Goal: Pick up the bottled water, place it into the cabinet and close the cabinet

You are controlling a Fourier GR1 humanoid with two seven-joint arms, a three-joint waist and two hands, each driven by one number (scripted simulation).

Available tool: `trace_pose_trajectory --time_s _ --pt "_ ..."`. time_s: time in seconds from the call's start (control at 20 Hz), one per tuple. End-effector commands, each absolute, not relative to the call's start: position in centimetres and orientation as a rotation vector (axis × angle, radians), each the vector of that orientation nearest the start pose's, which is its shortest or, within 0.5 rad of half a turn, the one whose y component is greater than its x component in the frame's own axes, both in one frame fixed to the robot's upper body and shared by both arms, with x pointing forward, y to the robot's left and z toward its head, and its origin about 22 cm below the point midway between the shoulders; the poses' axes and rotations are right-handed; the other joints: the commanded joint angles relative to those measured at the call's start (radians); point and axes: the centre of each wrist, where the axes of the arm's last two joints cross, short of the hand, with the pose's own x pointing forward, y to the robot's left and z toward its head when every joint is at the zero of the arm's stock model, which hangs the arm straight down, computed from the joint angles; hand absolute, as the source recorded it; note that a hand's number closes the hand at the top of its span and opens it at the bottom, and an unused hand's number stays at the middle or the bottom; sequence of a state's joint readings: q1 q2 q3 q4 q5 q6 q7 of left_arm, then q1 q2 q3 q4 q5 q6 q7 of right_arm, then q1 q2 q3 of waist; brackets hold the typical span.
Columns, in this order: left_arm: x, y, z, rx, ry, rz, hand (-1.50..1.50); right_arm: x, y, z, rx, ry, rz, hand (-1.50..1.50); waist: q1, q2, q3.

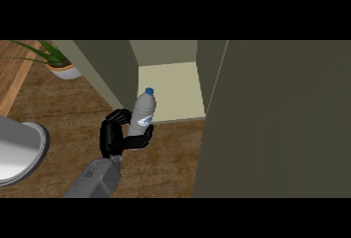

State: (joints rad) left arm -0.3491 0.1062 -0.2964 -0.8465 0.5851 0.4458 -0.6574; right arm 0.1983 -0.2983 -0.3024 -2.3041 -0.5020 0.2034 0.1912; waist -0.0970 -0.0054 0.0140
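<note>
Bottled water (pixel 143 116) is sitting upright in your left hand (pixel 118 135), whose fingers and thumb are curling round the lower half of the body, so the label and the blue cap (pixel 149 91) are showing above the grip. You are holding it over the wooden floor (pixel 165 162), just in front of the open cabinet (pixel 171 90), with the pale shelf right behind the cap. Judging by its look, you are dealing with a thin plastic bottle: light to moderate in weight if full, smooth and a little slippery, and likely to dent where the fingers are pressing. Taking it low on the body, as you are doing, is keeping the weight above the hand, so it may be wanting to tip as you reach; a hold nearer the middle would be steadier. Beyond the bottle, the cabinet door (pixel 281 121) is standing open at the right and filling much of that side. A potted plant (pixel 58 62) is standing at far left, and a grey round object (pixel 17 153) is lying at the left edge. Your right hand is not showing.
</note>
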Motion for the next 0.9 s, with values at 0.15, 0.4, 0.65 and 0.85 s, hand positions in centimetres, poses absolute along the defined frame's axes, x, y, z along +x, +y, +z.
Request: trace_pose_trajectory --time_s 0.15,0.4,0.65,0.85 --pt "35.0 11.2 -2.3 0.070 -1.719 0.151 1.50 15.0 -32.5 16.8 0.135 -1.981 0.144 -1.50 -0.068 0.023 -0.012" --pt "35.0 12.0 -2.8 0.165 -1.704 0.158 1.50 15.4 -33.1 16.7 0.152 -1.979 0.134 -1.50 -0.073 0.031 -0.013" --pt "34.9 13.3 -3.1 0.184 -1.719 0.205 1.50 15.4 -33.2 17.1 0.183 -1.989 0.149 -1.50 -0.087 0.034 -0.016" --pt "34.5 13.2 -3.4 0.132 -1.716 0.270 1.50 15.8 -34.2 16.8 0.152 -1.984 0.136 -1.50 -0.080 0.039 -0.017"
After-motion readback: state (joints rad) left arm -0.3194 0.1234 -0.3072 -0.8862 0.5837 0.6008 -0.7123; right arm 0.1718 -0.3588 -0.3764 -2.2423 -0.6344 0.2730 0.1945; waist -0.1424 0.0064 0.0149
